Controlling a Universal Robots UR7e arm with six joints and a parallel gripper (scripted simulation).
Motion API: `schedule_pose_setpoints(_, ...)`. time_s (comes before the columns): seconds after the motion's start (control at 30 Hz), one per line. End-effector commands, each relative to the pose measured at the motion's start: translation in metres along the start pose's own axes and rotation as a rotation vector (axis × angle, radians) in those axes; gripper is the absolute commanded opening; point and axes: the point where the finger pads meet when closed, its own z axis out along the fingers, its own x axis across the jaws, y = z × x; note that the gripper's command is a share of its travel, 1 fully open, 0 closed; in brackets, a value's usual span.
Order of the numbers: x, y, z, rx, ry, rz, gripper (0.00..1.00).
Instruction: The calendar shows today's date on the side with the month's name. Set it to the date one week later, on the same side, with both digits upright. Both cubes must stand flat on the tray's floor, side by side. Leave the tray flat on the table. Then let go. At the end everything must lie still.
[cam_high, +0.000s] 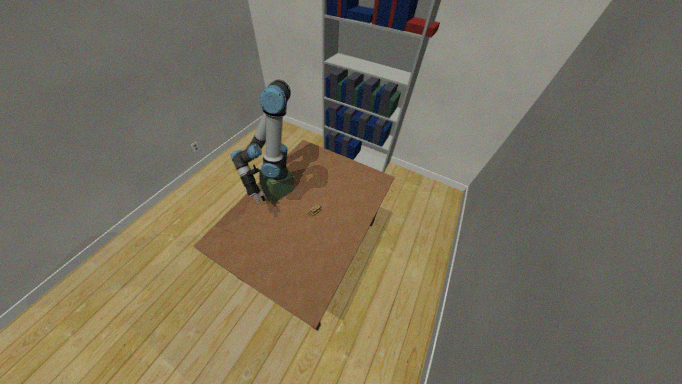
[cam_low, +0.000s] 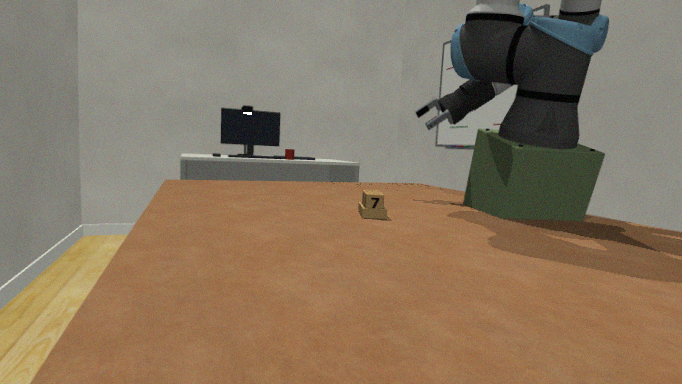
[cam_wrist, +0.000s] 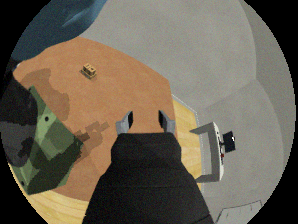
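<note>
The small wooden calendar stands on the brown table. Its light wooden tray (cam_low: 368, 215) looks flat on the table top. A wooden cube (cam_low: 372, 201) in the tray shows a dark 7 on the side facing the exterior camera. The two cubes (cam_high: 315, 209) (cam_wrist: 89, 68) seem to sit side by side, tiny in the top view and the wrist view. The month's name and the date's digits cannot be read. My gripper (cam_high: 261, 199) (cam_low: 424, 120) (cam_wrist: 145, 115) is open and empty, in the air well away from the calendar, near the arm's base.
The arm stands on a green base block (cam_high: 278, 187) (cam_low: 542, 180) (cam_wrist: 55, 145) at one edge of the brown table (cam_high: 290, 255) (cam_low: 300, 280) (cam_wrist: 127, 90). A shelf with binders (cam_high: 362, 92) stands beyond the table. A desk (cam_low: 270, 172) with a monitor (cam_low: 250, 127) and a red cup (cam_low: 289, 154) is farther off.
</note>
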Motion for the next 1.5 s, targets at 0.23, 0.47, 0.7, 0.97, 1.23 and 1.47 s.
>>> schedule_pose_setpoints(0.23, 0.0, 0.0, 0.0, 0.0, 0.0, 0.0, 1.0)
schedule_pose_setpoints(0.47, 0.0, 0.0, 0.0, 0.0, 0.0, 0.0, 1.0)
schedule_pose_setpoints(0.7, 0.0, 0.0, 0.0, 0.0, -0.001, -0.001, 1.0)
schedule_pose_setpoints(0.97, -0.001, -0.002, 0.002, 0.002, -0.019, -0.006, 1.0)
schedule_pose_setpoints(1.23, -0.004, -0.006, 0.007, 0.005, -0.054, -0.016, 1.0)
schedule_pose_setpoints(1.47, -0.01, -0.015, 0.015, 0.009, -0.124, -0.037, 1.0)
